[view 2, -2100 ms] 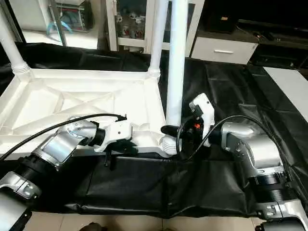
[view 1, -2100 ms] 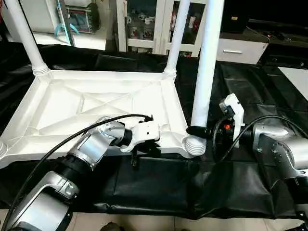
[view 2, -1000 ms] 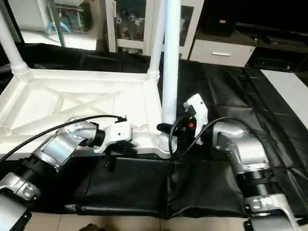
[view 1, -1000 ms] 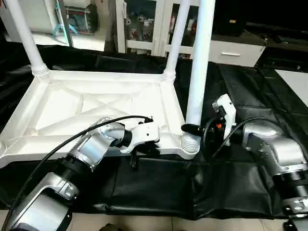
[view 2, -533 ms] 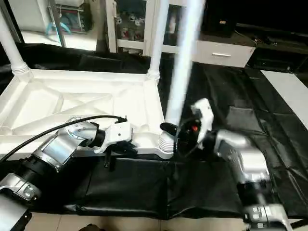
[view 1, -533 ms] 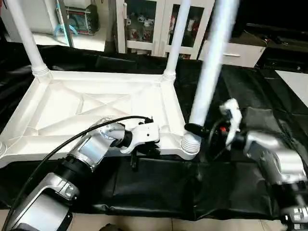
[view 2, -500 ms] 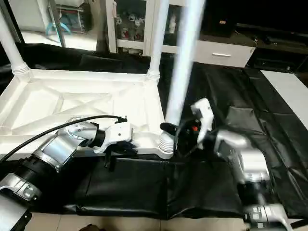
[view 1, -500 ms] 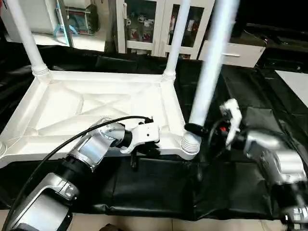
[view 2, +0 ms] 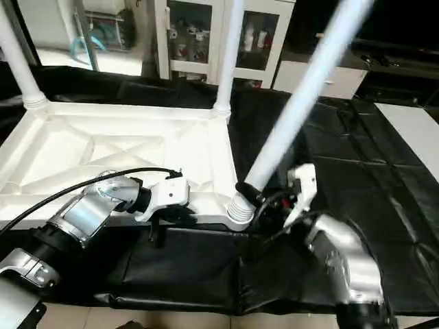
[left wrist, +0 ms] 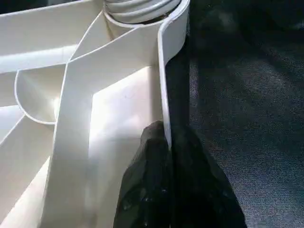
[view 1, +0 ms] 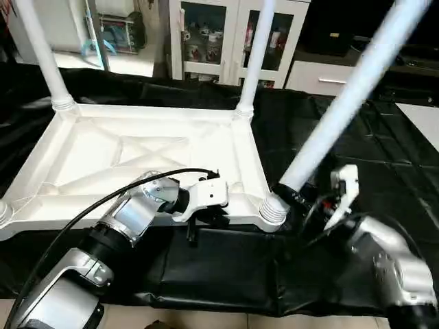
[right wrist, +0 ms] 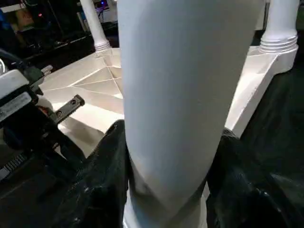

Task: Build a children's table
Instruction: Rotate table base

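Left gripper [left wrist: 166, 156]: pinched on the tabletop [view 1: 137, 154] near rim, your anchor on the black sheet.
Right gripper [right wrist: 166, 190]: clamped round the tilted leg [view 1: 343, 103] above its corner socket [view 1: 273, 211]. Your risk: levering sideways could jam or pop the ribbed end.
Far legs: upright, seated.

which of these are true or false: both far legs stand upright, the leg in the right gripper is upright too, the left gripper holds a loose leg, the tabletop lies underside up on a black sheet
1. Both far legs stand upright in their corner sockets: true, the far left leg and the far right leg.
2. The leg in the right gripper is upright: false; the near right leg leans steeply toward the robot's right.
3. The left gripper holds a loose leg: false; it is shut on the near rim of the tabletop.
4. The tabletop lies underside up on a black sheet: true.
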